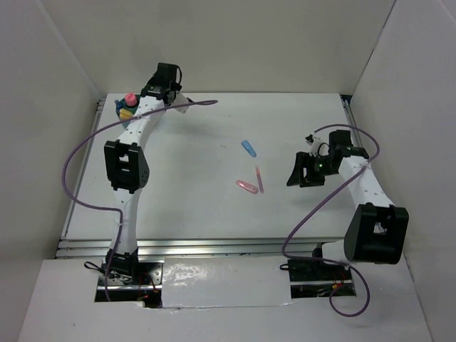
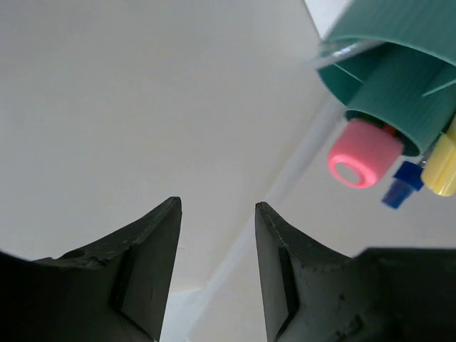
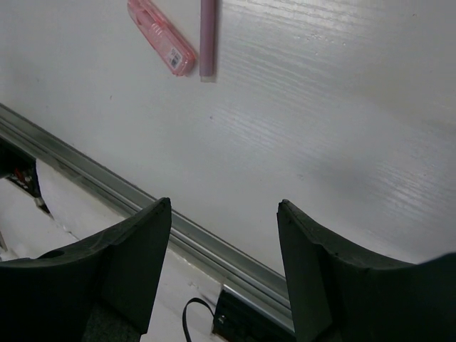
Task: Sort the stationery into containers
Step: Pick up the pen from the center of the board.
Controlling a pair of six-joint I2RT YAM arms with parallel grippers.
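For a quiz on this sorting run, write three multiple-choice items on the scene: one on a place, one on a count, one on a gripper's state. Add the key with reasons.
1. Where does the small round teal plastic tub stand on the white table?
A) far-left corner
B) centre
C) near edge, by the right arm's base

2. How many loose stationery items lie mid-table?
A) one
B) three
C) six

3. How is the right gripper?
A) shut on a ruler
B) open and empty
C) shut on an eraser

Key:
1 A: the top view shows it in the far-left corner, by the left gripper.
2 B: a small blue piece, a flat pink clip and a thin purple pen.
3 B: its wrist view shows spread jaws with only bare table between.
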